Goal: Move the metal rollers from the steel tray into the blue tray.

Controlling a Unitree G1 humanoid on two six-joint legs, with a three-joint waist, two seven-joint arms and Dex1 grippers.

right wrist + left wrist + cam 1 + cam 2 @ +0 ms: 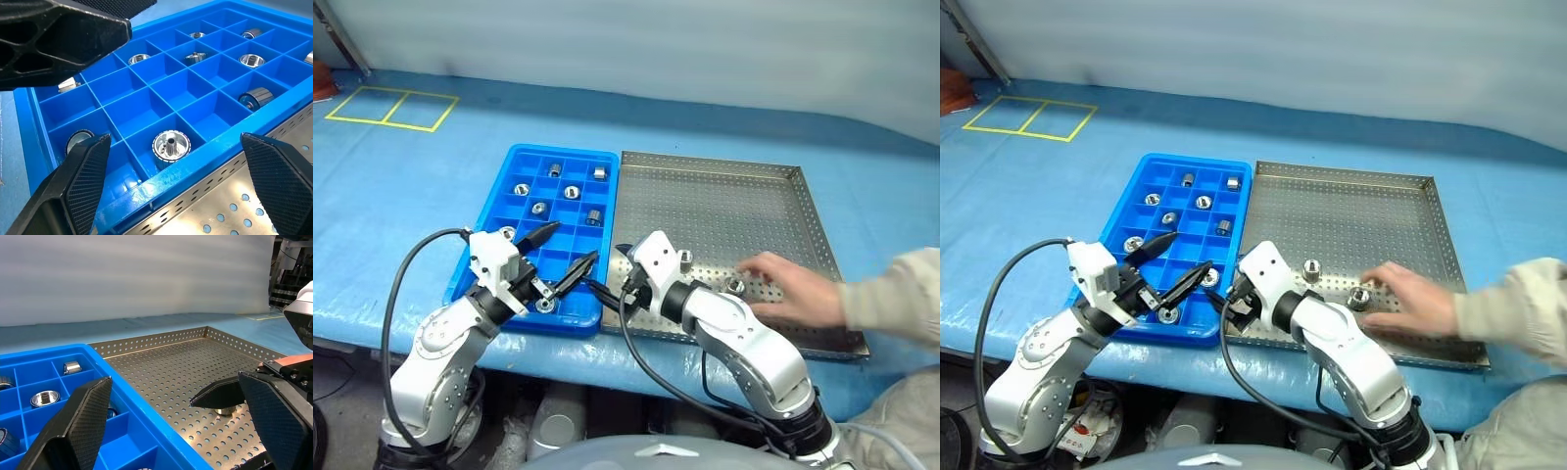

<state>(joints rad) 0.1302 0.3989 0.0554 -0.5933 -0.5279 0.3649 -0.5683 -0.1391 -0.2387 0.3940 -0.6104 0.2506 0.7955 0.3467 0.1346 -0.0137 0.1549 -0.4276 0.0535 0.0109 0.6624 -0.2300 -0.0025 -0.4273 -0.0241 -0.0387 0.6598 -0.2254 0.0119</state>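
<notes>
Here both arms are bent in front of the robot, their grippers meeting over the near edge where the blue tray (509, 211) touches the steel tray (724, 211). The left gripper (566, 257) points across the blue tray's near corner, fingers spread wide and holding nothing; the right gripper (171, 181) angles toward the same seam, its fingers also spread and empty. The blue tray lies just left of the steel tray, and several metal rollers (572, 192) sit singly in its compartments, one (171, 145) in a near compartment between the right gripper's fingers. On the steel tray, two rollers (686, 260) stand near its front, just beside the right wrist. A person's hand (795, 291) rests on the steel tray's near right part.
</notes>
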